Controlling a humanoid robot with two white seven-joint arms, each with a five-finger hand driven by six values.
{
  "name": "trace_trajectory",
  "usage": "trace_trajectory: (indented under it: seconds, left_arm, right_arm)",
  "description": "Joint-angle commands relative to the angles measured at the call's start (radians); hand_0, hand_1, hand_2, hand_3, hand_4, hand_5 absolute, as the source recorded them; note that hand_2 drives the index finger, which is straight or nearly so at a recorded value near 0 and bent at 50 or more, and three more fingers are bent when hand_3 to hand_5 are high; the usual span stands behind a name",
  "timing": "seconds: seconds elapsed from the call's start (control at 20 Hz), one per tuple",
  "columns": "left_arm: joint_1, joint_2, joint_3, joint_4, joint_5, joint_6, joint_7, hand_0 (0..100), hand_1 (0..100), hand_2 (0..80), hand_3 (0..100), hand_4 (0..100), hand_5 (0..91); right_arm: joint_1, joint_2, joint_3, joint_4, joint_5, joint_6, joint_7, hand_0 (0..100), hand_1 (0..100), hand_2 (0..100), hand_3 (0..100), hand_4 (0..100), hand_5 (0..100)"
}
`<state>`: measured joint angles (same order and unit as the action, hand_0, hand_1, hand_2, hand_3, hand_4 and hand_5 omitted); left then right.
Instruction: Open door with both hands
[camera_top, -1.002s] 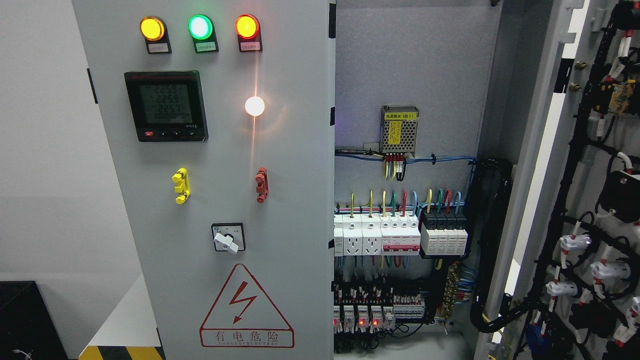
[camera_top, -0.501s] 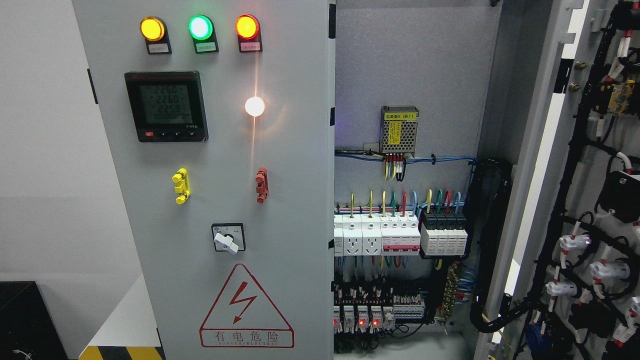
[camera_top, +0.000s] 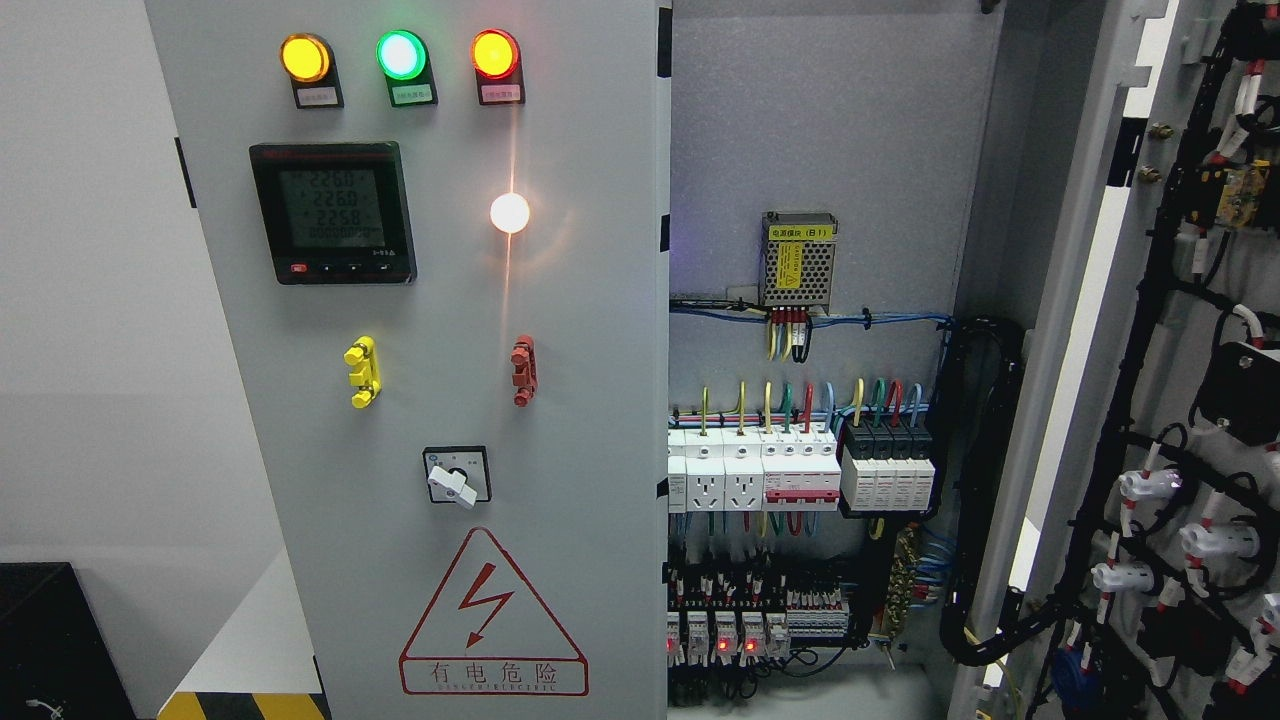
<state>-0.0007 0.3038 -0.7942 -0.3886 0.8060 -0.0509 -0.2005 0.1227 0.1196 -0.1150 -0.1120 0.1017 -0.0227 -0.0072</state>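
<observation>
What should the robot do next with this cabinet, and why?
Probably bring a hand up to the free edge of the left door, since that door looks shut while the right door already stands swung open, and neither hand is in view.

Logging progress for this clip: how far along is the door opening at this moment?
Done: the grey right-hand cabinet door is swung wide, its wired inner face showing and the white breakers exposed. In hand: nothing, neither hand is in view. Left: the grey left door with the three lamps looks unopened.
</observation>
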Motion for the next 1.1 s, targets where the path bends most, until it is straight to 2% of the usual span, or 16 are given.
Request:
trace_trajectory:
  seconds: [0.0,0.15,0.25,0.35,0.45,1.05]
  left_arm:
    - [0.002,-0.183,0.286,0.356,-0.224,0.009,0.007,0,0,0.0,0,0,0.0]
    - [0.005,-0.222,0.482,0.401,-0.411,0.009,0.007,0,0,0.0,0,0,0.0]
    - [0.005,-0.235,0.571,0.441,-0.545,0.006,0.007,0,0,0.0,0,0,0.0]
    - [0.005,-0.25,0.648,0.453,-0.614,0.005,0.007,0,0,0.0,0,0,0.0]
    - [0.007,-0.255,0.676,0.454,-0.63,0.005,0.009,0,0,0.0,0,0,0.0]
    - [0.045,-0.27,0.698,0.459,-0.628,0.009,0.016,0,0,0.0,0,0,0.0]
  right_arm:
    - [0.0,0.0,0.0,0.0,-0.001,0.0,0.0,19,0,0,0,0,0]
    - [0.0,0.0,0.0,0.0,0.001,0.0,0.0,19,0,0,0,0,0]
    - [0.0,0.0,0.0,0.0,-0.001,0.0,0.0,19,0,0,0,0,0]
    - [0.0,0.0,0.0,0.0,0.001,0.0,0.0,19,0,0,0,0,0]
    - [0.0,0.0,0.0,0.0,0.001,0.0,0.0,19,0,0,0,0,0]
    - [0.0,0.0,0.0,0.0,0.0,0.0,0.0,19,0,0,0,0,0]
